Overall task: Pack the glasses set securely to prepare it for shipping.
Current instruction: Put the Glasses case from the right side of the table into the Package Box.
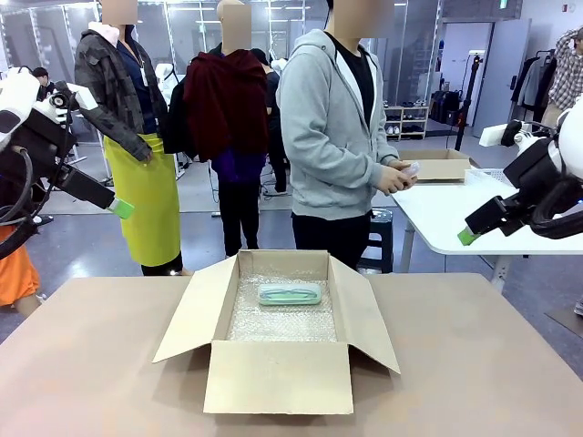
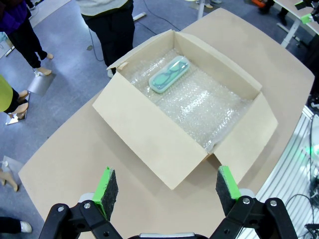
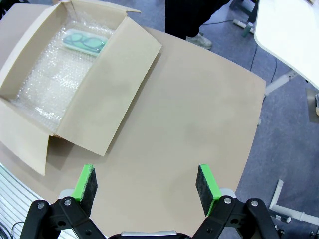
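Observation:
The pale mint green glasses case (image 1: 290,293) lies on bubble wrap at the far end of the open cardboard box (image 1: 278,375) in the middle of the table. It also appears in the left wrist view (image 2: 169,74) and the right wrist view (image 3: 84,41). The person in a grey hoodie stands behind the box, both hands on a small pale oblong thing (image 1: 409,169), too small to make out. My left gripper (image 1: 118,208) hangs high at the left, open and empty (image 2: 167,191). My right gripper (image 1: 469,235) hangs high at the right, open and empty (image 3: 147,184).
The box flaps (image 2: 144,134) are spread outward on all sides over the brown table (image 1: 474,364). Bare tabletop lies either side of the box (image 3: 199,124). A white table (image 1: 446,214) with another cardboard box (image 1: 442,164) stands behind at the right.

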### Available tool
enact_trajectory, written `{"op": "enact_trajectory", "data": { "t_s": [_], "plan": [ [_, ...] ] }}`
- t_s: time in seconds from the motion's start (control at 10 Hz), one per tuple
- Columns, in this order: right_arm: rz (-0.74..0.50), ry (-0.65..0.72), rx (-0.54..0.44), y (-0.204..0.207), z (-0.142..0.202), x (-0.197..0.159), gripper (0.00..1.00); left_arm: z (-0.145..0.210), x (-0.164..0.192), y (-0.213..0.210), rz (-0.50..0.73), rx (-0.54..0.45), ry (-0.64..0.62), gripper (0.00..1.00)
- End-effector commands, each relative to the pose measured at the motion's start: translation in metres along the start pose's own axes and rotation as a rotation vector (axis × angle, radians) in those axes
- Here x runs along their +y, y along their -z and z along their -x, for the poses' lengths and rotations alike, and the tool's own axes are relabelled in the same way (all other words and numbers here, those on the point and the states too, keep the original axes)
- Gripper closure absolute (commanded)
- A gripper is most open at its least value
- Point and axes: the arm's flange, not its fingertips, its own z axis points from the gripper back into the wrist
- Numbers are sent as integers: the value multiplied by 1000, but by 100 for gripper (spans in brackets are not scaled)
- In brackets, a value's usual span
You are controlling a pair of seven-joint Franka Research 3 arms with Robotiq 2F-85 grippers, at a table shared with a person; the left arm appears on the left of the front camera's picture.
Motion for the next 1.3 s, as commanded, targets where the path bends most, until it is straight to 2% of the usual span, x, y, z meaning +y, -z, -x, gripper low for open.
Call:
{"op": "enact_trajectory", "data": {
  "t_s": [0.0, 1.2],
  "plan": [
    [7, -3, -3, 0, -2, -1, 0, 0, 1, -2, 17, -11, -1, 0],
    [7, -3, -3, 0, -2, -1, 0, 0, 1, -2, 17, -11, -1, 0]
  ]
}}
